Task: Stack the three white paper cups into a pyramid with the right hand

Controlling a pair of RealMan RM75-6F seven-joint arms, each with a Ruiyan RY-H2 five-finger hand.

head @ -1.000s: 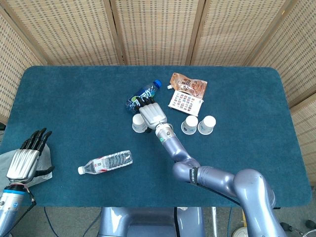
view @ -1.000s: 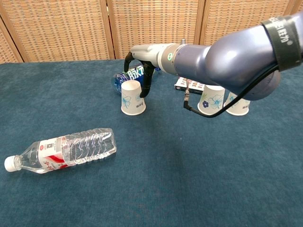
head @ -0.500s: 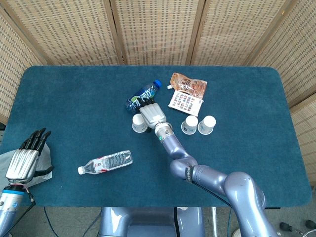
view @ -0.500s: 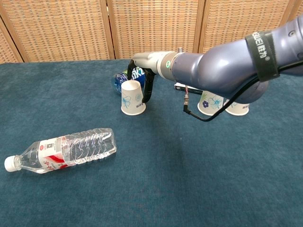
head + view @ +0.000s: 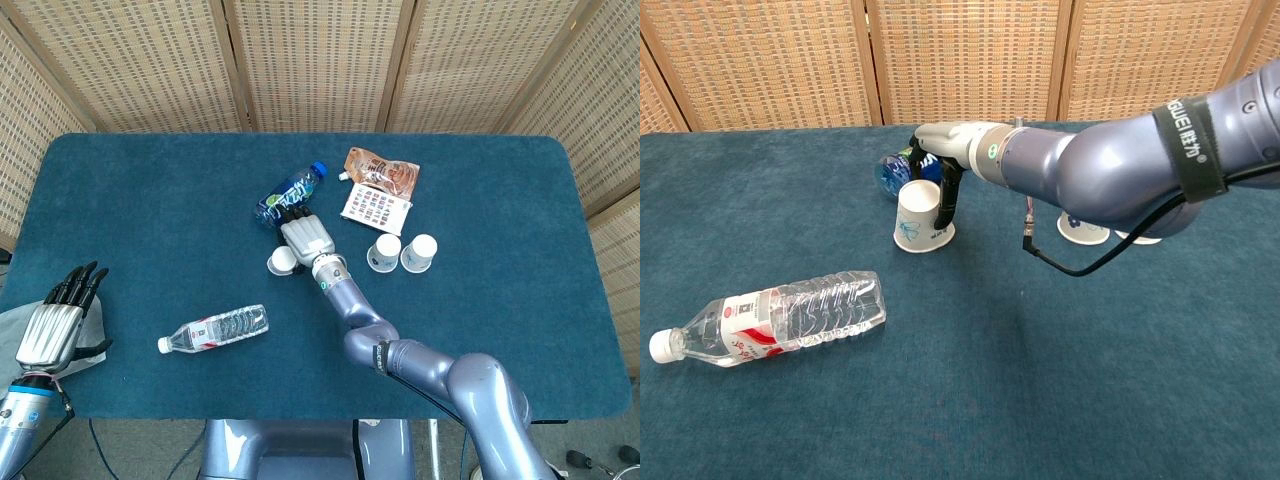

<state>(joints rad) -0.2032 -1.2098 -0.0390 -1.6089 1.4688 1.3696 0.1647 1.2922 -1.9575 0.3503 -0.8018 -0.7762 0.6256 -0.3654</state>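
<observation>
— What lies on the desk point(image 5: 140, 190) toward the lower left of the head view?
— A clear water bottle point(image 5: 214, 329) on its side, white cap pointing left, red-and-white label near the neck.
— And up near the centre?
— A blue-capped bottle point(image 5: 296, 190) lying down, partly hidden. Right of it a brown pouch point(image 5: 384, 171), touching a printed card point(image 5: 376, 208) just below it. Woven screens point(image 5: 310, 60) fill the top.

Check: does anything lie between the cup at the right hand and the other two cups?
Nothing visible does. The right hand is at the tilted cup; bare cloth separates it from the two cups.
</observation>
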